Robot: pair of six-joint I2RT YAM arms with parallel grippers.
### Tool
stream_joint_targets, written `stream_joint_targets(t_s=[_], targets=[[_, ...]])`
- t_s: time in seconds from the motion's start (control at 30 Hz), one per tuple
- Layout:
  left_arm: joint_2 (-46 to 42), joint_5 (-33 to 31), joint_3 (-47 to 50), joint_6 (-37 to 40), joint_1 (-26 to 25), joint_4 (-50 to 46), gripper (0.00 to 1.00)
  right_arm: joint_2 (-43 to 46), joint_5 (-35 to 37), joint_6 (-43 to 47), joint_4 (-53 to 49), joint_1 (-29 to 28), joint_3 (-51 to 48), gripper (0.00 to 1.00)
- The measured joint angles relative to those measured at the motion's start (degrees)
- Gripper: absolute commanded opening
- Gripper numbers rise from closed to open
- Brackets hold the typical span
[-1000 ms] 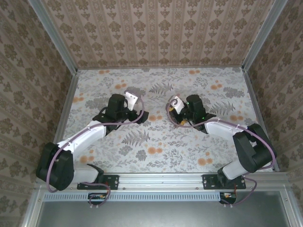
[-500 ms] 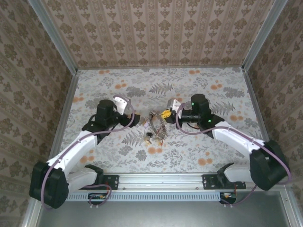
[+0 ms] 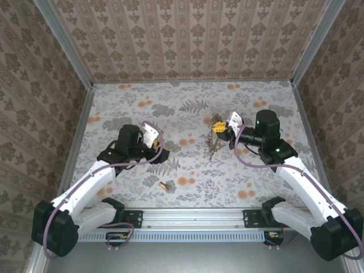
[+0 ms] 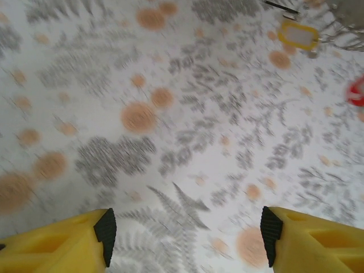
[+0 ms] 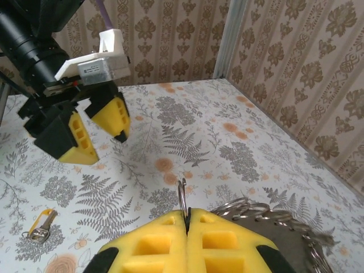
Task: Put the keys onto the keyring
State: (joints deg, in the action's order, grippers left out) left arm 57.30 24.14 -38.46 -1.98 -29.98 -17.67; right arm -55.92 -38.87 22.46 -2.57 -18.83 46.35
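Right pincer (image 5: 187, 219): pinched the keyring (image 5: 181, 196), likely stiff and slippery.
Left pincer (image 4: 187, 230): spread, empty.
Key (image 5: 38, 227), lower left: looked light; grip its head.

Looks like a robot lab cell dressed as a home: damask wallpaper panels (image 3: 187, 40) set between aluminium frame posts (image 3: 63, 42), floral-print tabletop (image 3: 187, 193), robot arms (image 3: 91, 182) bolted to a metal rail (image 3: 193, 215) along the near edge.
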Motion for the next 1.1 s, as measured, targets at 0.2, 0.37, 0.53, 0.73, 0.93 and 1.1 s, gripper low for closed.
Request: stream_joint_targets(t_s=[0.2, 0.37, 0.53, 0.73, 0.93, 1.1], targets=[[-9.64, 3.80, -0.15, 2.40, -6.60, -11.78, 0.76, 1.57, 1.84, 4.72, -5.20, 0.00, 0.00, 0.00], [-14.47, 8.55, -0.26, 20.55, -9.09, -14.21, 0.82, 1.95, 2.47, 12.20, -11.69, -0.59, -0.02, 0.00], [-10.64, 10.95, -0.42, 41.24, -9.05, -19.71, 0.82, 7.02, 1.90, 14.73, -12.76, -0.83, -1.70, 0.00], [-7.52, 13.11, 0.87, 53.99, -9.60, -23.28, 0.77, 11.04, -0.37, 12.94, -8.57, -0.83, -5.75, 0.00], [-6.69, 11.47, 1.90, 58.25, -11.45, -24.20, 0.68, 12.98, -0.61, 12.57, -6.86, -1.57, -8.33, 0.00], [-4.52, 9.09, 2.19, 59.14, -14.75, -24.41, 0.69, 13.88, -1.40, 13.84, -6.78, -2.73, -8.33, 0.00]])
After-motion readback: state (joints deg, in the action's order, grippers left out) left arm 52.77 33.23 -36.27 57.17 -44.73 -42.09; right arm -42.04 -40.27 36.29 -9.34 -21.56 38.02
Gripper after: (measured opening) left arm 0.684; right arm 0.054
